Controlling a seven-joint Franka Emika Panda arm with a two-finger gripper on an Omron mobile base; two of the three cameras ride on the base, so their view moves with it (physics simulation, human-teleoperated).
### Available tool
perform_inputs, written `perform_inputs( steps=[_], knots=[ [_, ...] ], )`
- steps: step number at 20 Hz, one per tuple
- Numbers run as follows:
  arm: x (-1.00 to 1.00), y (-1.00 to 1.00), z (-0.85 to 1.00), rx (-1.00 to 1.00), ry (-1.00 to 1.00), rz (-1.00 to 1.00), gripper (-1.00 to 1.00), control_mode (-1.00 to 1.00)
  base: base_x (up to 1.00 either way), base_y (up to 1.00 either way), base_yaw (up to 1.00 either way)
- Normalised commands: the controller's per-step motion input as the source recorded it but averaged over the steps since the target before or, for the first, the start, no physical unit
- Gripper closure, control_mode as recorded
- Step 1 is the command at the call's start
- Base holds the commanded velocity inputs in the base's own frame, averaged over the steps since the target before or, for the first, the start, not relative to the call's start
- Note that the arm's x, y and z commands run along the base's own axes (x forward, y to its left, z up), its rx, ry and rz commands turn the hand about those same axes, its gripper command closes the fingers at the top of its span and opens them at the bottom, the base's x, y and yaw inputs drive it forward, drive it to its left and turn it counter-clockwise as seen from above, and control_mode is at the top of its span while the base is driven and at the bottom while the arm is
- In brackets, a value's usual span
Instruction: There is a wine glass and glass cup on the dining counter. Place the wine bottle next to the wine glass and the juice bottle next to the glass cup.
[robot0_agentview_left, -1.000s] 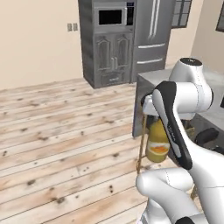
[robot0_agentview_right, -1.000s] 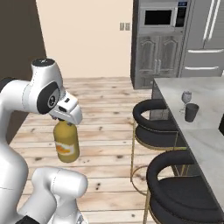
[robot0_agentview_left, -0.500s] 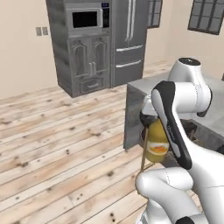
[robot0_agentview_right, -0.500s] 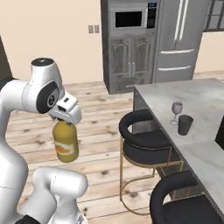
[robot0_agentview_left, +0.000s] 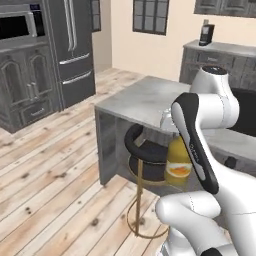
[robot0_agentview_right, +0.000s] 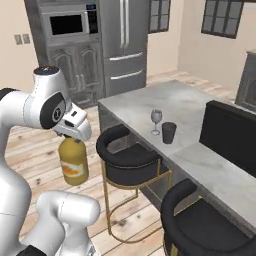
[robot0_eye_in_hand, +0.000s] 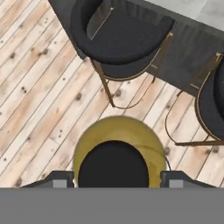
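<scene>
Holding the juice bottle (robot0_agentview_right: 73, 165) by its neck, my gripper (robot0_agentview_right: 73, 131) is clamped on it; the bottle hangs upright in the air over the wood floor (robot0_agentview_left: 45, 185), just off the counter's (robot0_agentview_right: 197, 112) near corner. From the hand view I see its dark cap between the fingertips (robot0_eye_in_hand: 57, 179), a stool (robot0_eye_in_hand: 124, 38) below. The wine glass (robot0_agentview_right: 156, 120) and cup (robot0_agentview_right: 169, 132) stand close together on the counter, near its stool-side edge.

Juice bottle (robot0_agentview_left: 179, 161): neck and right side hidden behind arm in left base view. In hand view, cap (robot0_eye_in_hand: 113, 165) covers its neck; fingertips (robot0_eye_in_hand: 57, 179) cut by grey band. Second stool (robot0_eye_in_hand: 213, 96) cut off at right edge.
</scene>
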Motion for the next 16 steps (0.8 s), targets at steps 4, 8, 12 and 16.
perform_inputs(
  steps=[4,8,12,16],
  knots=[
    [0.00,0.00,0.00,0.00,0.00,0.00,1.00,1.00,0.35,0.21,-0.62],
    [0.00,0.00,0.00,0.00,0.00,0.00,1.00,1.00,0.31,0.19,-0.62],
    [0.00,0.00,0.00,0.00,0.00,0.00,1.00,1.00,0.34,0.18,-0.57],
    [0.00,0.00,0.00,0.00,0.00,0.00,1.00,1.00,0.33,0.17,-0.39]
  ],
)
